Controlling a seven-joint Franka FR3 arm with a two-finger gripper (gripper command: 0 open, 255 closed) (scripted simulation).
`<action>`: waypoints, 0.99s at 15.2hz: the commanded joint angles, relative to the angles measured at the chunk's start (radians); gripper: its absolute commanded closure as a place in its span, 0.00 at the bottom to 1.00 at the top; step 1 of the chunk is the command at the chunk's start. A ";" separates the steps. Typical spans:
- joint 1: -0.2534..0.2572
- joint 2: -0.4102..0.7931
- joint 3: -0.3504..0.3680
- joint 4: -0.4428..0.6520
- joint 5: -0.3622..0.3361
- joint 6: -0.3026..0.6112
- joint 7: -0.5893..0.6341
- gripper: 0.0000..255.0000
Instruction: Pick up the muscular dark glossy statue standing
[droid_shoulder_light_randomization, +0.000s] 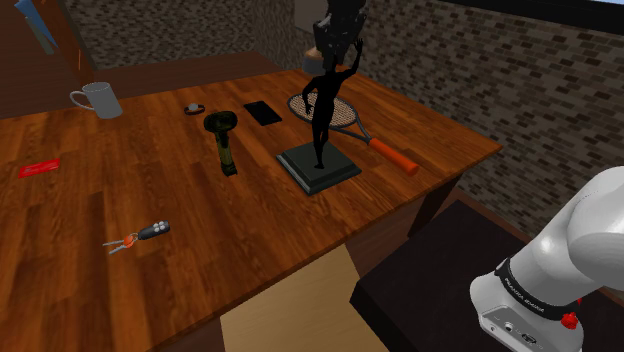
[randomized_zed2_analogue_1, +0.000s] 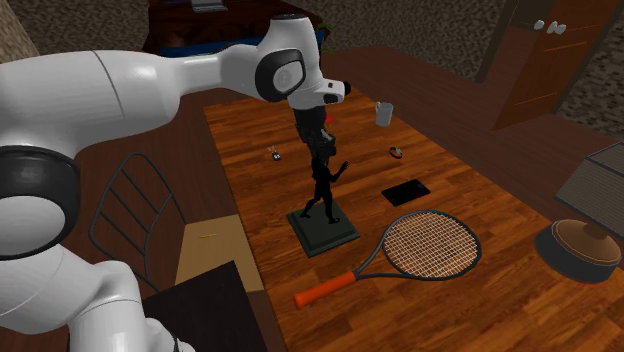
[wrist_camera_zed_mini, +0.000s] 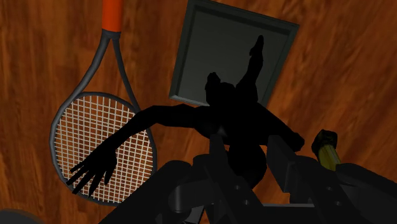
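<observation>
A glossy black statue (droid_shoulder_light_randomization: 322, 120) of a muscular figure with one arm flung out stands upright on a square dark plinth. It rests on the wood-grain tabletop (droid_shoulder_light_randomization: 150, 190), beside an orange-gripped tennis racket (randomized_zed2_analogue_1: 430, 245). Black jaws clamp its upper part.

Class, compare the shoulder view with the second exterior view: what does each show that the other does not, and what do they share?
Shoulder view, not the second exterior: a red card and a dark torch-like tool on the table. Second exterior, not the shoulder: a brown lidded pot and a wooden door. Both: the statue upright on its base, the racket, the mug and the wooden table.
</observation>
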 joint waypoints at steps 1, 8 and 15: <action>0.000 0.000 0.000 -0.001 0.000 0.000 0.000 1.00; 0.000 0.005 0.001 0.030 -0.001 -0.026 -0.001 1.00; 0.000 0.022 0.002 0.143 -0.002 -0.122 -0.007 1.00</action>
